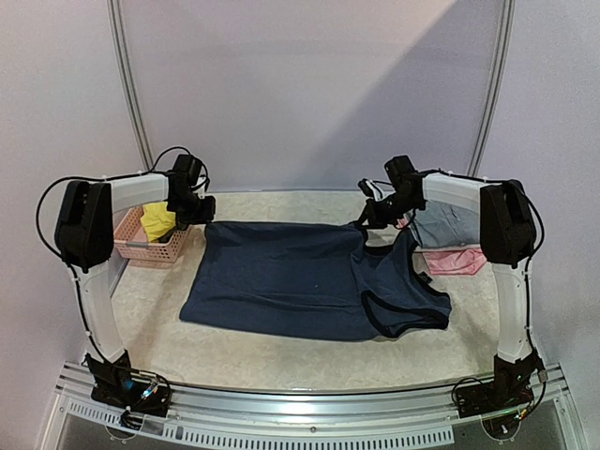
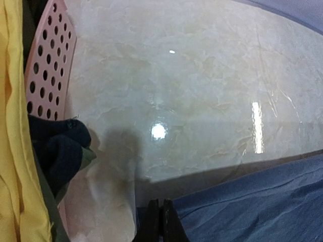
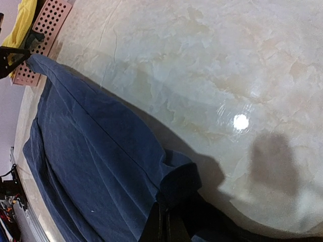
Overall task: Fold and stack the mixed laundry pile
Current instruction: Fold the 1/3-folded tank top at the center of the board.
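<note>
A navy blue top (image 1: 291, 277) lies spread flat across the middle of the table, its armholes and neckline at the right. At its far left corner my left gripper (image 1: 203, 216) is shut on the hem; in the left wrist view the fingertips (image 2: 160, 222) press together at the edge of the blue cloth (image 2: 252, 201). My right gripper (image 1: 374, 217) is shut on a bunched fold of the top (image 3: 212, 176) at the far right edge, and the cloth rises to it there. A bright yellow garment (image 1: 157, 221) sits in the basket. Folded grey trousers (image 1: 448, 225) and a pink piece (image 1: 456, 262) lie at the right.
The pink lattice basket (image 1: 141, 248) stands at the far left, right beside my left gripper; its perforated wall (image 2: 48, 65) shows close by, with a dark cloth (image 2: 60, 148) hanging over it. A flat pale wall rises behind the table. The navy top stretches between the two grippers.
</note>
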Motion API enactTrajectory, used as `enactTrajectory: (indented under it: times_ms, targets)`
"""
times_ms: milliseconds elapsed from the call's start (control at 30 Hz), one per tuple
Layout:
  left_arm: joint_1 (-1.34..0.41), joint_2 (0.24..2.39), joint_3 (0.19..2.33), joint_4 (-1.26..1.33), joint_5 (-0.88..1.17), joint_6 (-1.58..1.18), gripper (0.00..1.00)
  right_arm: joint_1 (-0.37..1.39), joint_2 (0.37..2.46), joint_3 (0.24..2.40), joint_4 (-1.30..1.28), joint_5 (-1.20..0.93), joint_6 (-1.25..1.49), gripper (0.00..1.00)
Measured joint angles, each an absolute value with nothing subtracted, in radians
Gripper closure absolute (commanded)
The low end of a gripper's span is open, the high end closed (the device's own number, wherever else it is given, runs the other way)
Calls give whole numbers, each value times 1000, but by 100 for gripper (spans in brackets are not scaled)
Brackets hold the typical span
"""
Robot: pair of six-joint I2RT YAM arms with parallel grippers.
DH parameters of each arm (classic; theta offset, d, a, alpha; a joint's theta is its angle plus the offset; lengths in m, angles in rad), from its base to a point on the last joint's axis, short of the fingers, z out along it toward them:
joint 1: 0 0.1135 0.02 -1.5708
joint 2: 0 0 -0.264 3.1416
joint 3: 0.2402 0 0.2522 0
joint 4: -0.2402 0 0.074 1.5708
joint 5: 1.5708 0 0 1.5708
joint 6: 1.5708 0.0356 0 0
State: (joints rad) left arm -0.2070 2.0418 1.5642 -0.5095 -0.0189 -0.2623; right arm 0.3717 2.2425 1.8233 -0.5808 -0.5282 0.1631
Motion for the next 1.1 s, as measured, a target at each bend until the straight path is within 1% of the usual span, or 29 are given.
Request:
enactTrajectory:
  times_ms: [200, 533, 767, 833, 1000, 1033, 1100]
  targets:
    - [-207, 1971, 1449, -469, -18, -263, 100, 393, 2162, 1672, -563, -514, 147, 98]
    - [-207, 1908, 1255, -380, 23, -288, 100, 406, 2100, 1511, -465, -506, 160, 97]
    - [-215, 1906, 1181, -330, 37, -302, 100, 409, 2095, 1416, -406, -500, 183, 94]
    - [-218, 1901, 1162, -321, 35, -304, 100, 412, 2085, 1387, -390, -495, 192, 90]
    - [-235, 1869, 1113, -301, 15, -308, 92, 418, 2044, 1309, -350, -480, 222, 80]
    - [-242, 1863, 1103, -296, 8, -308, 89, 419, 2037, 1300, -344, -479, 229, 77]
    - [-255, 1854, 1082, -286, -13, -313, 79, 419, 2023, 1285, -332, -479, 241, 73]
